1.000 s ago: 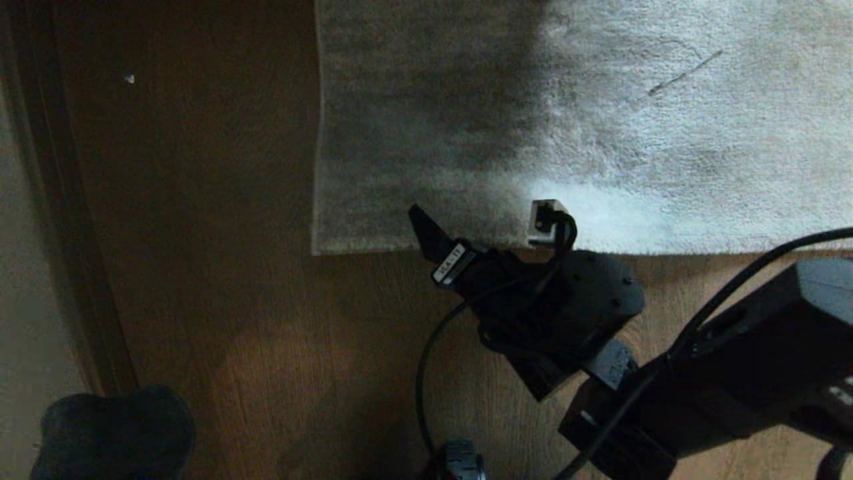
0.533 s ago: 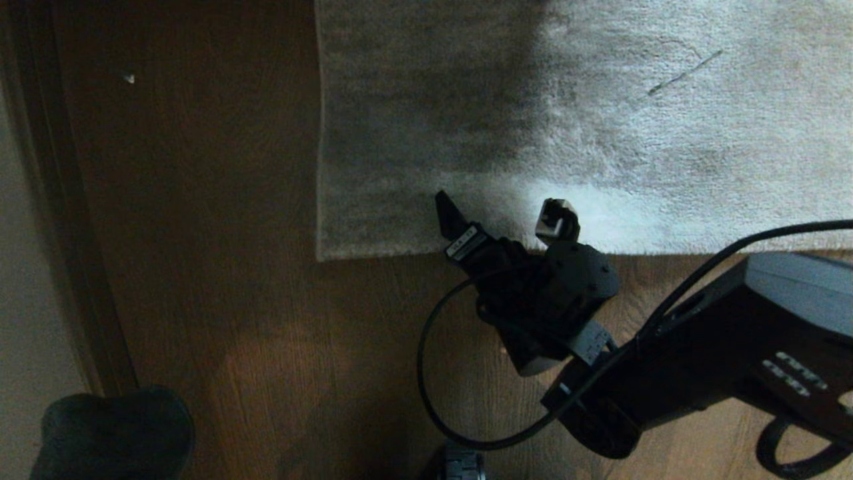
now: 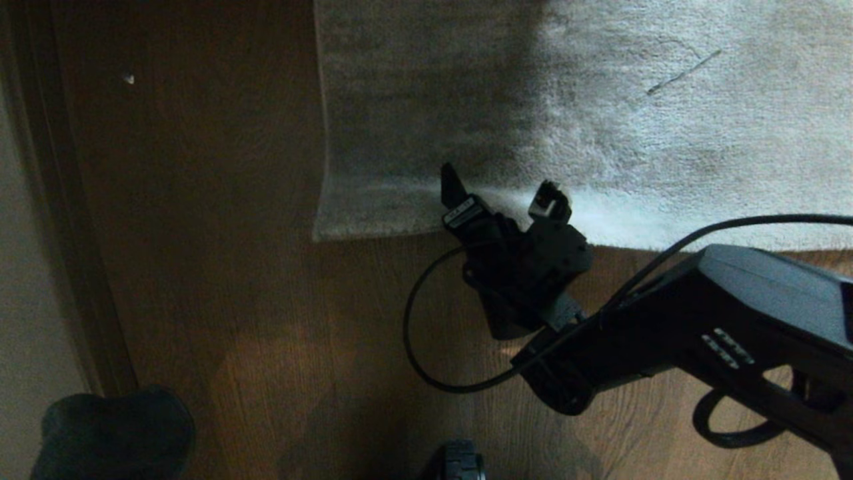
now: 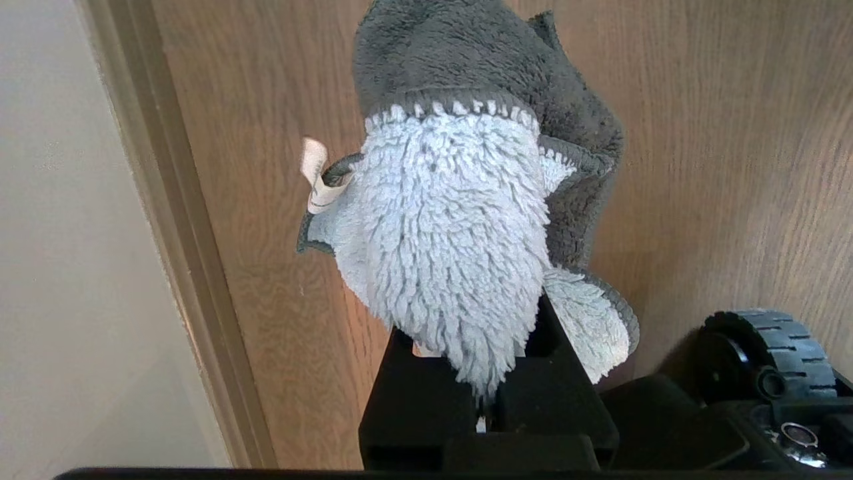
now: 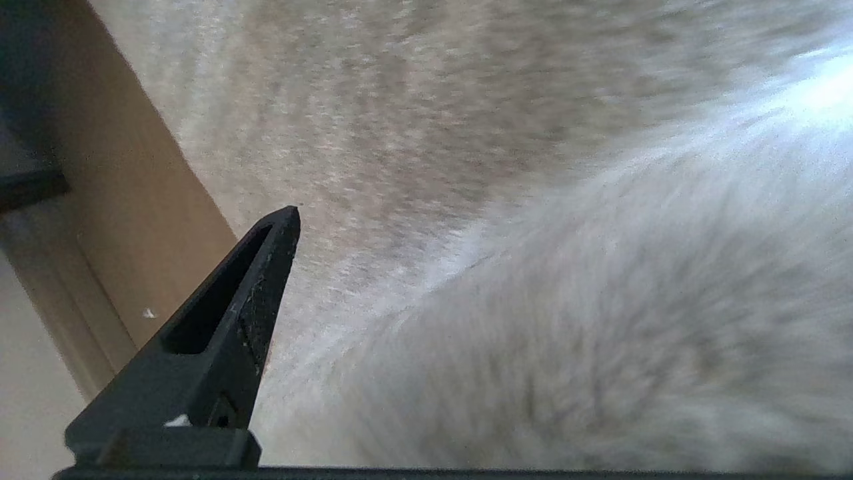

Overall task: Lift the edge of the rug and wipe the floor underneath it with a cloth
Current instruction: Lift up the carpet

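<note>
The right gripper, fingers spread wide, sits over the rug edge, perhaps touching it; the left gripper clamps the cloth.

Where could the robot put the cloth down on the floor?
Bare wooden floor lies between the skirting board and the rug edge. Near the rug's border it is crowded: the right tool, open, hangs there, with its cable.

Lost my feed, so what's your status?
Right gripper open over rug edge. Left gripper shut on cloth. Rug rucked up near its edge, nothing blocking.
</note>
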You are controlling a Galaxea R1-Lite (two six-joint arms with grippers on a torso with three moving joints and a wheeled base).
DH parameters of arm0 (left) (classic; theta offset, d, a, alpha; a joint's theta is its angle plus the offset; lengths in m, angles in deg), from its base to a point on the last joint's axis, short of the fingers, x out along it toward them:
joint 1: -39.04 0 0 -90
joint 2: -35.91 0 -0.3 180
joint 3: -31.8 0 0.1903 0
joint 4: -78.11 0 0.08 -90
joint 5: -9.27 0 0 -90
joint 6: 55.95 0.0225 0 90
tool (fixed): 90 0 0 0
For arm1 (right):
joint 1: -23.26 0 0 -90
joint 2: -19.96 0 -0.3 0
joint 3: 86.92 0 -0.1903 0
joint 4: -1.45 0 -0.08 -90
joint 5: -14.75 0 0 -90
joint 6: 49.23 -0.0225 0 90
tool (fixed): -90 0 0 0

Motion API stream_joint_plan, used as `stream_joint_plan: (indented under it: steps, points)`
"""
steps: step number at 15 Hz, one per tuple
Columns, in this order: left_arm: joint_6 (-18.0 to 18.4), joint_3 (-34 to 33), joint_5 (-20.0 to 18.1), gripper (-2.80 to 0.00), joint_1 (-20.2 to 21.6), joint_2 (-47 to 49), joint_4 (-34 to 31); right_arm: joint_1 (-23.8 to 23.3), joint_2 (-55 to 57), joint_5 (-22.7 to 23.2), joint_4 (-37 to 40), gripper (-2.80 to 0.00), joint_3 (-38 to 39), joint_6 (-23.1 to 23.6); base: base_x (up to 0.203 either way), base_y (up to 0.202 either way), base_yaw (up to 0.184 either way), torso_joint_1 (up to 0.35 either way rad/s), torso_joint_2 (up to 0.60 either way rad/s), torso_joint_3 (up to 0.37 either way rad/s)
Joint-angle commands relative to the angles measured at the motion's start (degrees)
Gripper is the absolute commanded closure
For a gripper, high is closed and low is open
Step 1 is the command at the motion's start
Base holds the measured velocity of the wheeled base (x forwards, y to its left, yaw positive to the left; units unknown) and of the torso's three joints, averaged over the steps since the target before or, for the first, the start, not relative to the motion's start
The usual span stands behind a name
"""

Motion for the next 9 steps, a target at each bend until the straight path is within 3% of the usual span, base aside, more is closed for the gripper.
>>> stream_joint_plan:
  steps: [1, 9]
  points:
    - [0.0, -0.02, 0.0, 0.0, 0.0, -0.02, 0.04, 0.16, 2.56, 0.17, -2.96, -2.8, -2.75, -0.17, 0.0, 0.0, 0.0, 0.0, 0.0, 0.0]
    - [0.0, -0.02, 0.0, 0.0, 0.0, -0.02, 0.04, 0.16, 3.08, 0.25, -3.0, -2.8, -3.73, 0.88, 0.0, 0.0, 0.0, 0.0, 0.0, 0.0]
